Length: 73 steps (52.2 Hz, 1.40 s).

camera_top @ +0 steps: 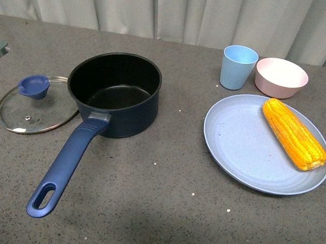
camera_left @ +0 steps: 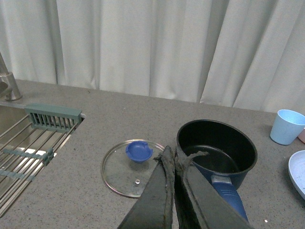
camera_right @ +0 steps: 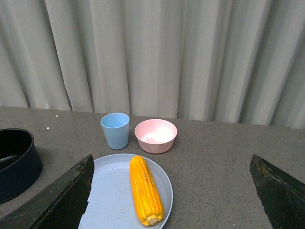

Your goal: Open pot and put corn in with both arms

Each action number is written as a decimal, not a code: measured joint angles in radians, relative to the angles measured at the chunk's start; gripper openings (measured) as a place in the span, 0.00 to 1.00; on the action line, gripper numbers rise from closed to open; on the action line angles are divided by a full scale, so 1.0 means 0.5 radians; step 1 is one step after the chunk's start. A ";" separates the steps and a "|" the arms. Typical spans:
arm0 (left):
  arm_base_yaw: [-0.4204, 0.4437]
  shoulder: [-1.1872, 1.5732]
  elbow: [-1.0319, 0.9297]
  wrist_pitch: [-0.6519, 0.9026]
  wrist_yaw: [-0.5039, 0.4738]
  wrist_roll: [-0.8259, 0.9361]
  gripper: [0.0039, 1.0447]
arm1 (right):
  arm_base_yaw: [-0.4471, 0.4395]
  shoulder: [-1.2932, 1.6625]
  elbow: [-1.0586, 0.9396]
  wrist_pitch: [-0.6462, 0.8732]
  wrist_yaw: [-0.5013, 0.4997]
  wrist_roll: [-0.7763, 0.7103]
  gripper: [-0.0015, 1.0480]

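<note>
The navy pot (camera_top: 114, 93) stands uncovered at the left of the counter, black inside and empty, its long handle (camera_top: 63, 166) pointing toward me. Its glass lid (camera_top: 36, 104) with a blue knob lies flat just left of it. The corn (camera_top: 294, 133) lies on a light blue plate (camera_top: 237, 147) at the right. Neither arm shows in the front view. My left gripper (camera_left: 174, 153) is shut and empty, held above and short of the pot (camera_left: 217, 148) and lid (camera_left: 131, 167). My right gripper (camera_right: 171, 164) is open wide, with the corn (camera_right: 145, 191) below its left finger's side.
A light blue cup (camera_top: 238, 67) and a pink bowl (camera_top: 281, 77) stand behind the plate. A sink with a metal rack (camera_left: 28, 143) lies left of the lid. A pale curtain closes off the back of the counter.
</note>
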 joint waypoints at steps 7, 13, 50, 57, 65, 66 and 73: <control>0.000 -0.002 0.000 0.000 0.000 0.001 0.29 | 0.000 0.056 0.035 -0.102 -0.019 -0.077 0.91; 0.000 -0.002 0.000 0.000 0.000 0.001 0.46 | 0.019 0.394 0.059 0.029 -0.019 -0.243 0.91; 0.000 -0.002 0.000 -0.001 0.000 0.005 0.94 | 0.126 3.523 1.336 0.493 0.201 -0.156 0.91; 0.000 -0.002 0.000 -0.001 0.000 0.006 0.94 | 0.169 3.738 1.537 0.409 0.199 -0.082 0.91; 0.000 -0.002 0.000 -0.001 0.000 0.006 0.94 | 0.195 3.921 1.726 0.269 0.188 0.003 0.91; 0.000 -0.002 0.000 -0.001 0.000 0.006 0.94 | 0.197 3.944 1.748 0.257 0.190 0.009 0.91; 0.000 -0.002 0.000 -0.001 0.000 0.006 0.94 | 0.208 4.037 1.833 0.214 0.192 0.039 0.91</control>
